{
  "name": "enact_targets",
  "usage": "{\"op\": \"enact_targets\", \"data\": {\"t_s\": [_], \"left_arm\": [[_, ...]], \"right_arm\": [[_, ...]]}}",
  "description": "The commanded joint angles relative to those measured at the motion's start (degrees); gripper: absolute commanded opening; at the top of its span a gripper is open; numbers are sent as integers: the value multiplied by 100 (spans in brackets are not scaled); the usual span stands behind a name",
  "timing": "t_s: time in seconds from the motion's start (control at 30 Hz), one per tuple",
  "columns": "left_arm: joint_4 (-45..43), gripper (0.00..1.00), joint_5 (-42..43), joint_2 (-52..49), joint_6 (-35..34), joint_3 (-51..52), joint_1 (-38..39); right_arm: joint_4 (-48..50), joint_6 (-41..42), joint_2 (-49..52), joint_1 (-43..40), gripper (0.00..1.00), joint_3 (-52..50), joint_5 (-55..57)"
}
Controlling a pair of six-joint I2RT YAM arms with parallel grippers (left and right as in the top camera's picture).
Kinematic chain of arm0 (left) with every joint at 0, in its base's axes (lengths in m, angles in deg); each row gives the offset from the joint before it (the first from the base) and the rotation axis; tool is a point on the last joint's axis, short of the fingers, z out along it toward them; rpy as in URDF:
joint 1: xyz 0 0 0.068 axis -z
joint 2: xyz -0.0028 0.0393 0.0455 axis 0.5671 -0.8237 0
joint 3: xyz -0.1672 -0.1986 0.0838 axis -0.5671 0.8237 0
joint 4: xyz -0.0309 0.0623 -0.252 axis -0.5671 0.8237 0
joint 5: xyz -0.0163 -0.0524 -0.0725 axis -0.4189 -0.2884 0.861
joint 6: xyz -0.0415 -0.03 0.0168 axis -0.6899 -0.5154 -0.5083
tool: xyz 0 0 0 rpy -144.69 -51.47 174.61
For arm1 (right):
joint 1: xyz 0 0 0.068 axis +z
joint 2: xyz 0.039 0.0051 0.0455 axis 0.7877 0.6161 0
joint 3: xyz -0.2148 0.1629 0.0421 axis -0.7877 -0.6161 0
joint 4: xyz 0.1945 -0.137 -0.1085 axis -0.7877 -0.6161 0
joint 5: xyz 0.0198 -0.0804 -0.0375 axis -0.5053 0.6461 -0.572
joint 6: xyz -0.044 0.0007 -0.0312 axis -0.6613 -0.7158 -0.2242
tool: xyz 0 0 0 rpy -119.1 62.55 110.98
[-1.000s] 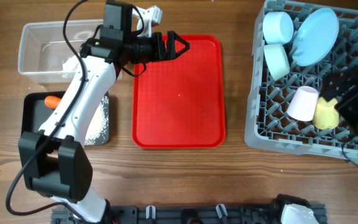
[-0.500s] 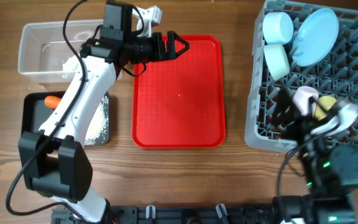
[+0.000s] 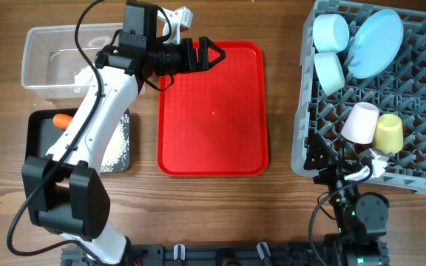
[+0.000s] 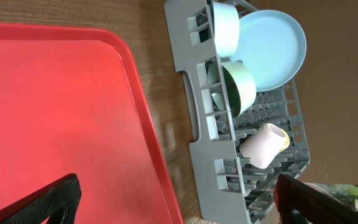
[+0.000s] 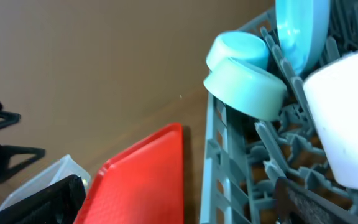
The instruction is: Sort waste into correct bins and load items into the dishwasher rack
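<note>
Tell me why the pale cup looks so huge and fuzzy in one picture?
Right wrist view: the pink cup sits right by the lens, so it fills the corner, washed out and soft-edged. Overhead view: the same cup is small and sharp. Left wrist view: it is far off but clear.

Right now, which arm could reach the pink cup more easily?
Right, probably: the right fingers are open at the rack's near edge, close to the pink cup. The left fingers hover over the red tray's far edge.
</note>
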Motion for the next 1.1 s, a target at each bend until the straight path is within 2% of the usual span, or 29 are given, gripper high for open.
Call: {"op": "enact_targets", "data": {"t_s": [0.0, 0.43, 0.57, 0.7, 0.8, 0.83, 1.0, 1.03, 1.07], "left_arm": [[-15, 100, 22, 79, 35, -70, -15], [-15, 100, 2, 79, 35, -70, -66], [2, 100, 2, 629, 35, -68, 190], [20, 100, -1528, 1941, 890, 103, 693], [-286, 100, -3405, 3136, 1325, 986, 1152], [-514, 100, -3556, 3550, 1325, 1440, 1119], [-2151, 100, -2468, 5475, 1320, 4081, -63], [-2546, 100, -2485, 6122, 1305, 4852, -260], [-2730, 100, -2507, 6430, 1305, 5200, -330]], "right_arm": [[192, 72, -107, 17, 100, -81, 96], [195, 72, -44, 17, 100, -83, 96], [195, 70, -44, 17, 100, -83, 96], [195, 70, -44, 17, 100, -83, 96], [195, 70, -44, 17, 100, -83, 96], [195, 72, -44, 17, 100, -83, 96], [195, 72, -44, 17, 100, -83, 96], [195, 70, -44, 17, 100, -83, 96], [195, 70, -44, 17, 100, -83, 96]]}}
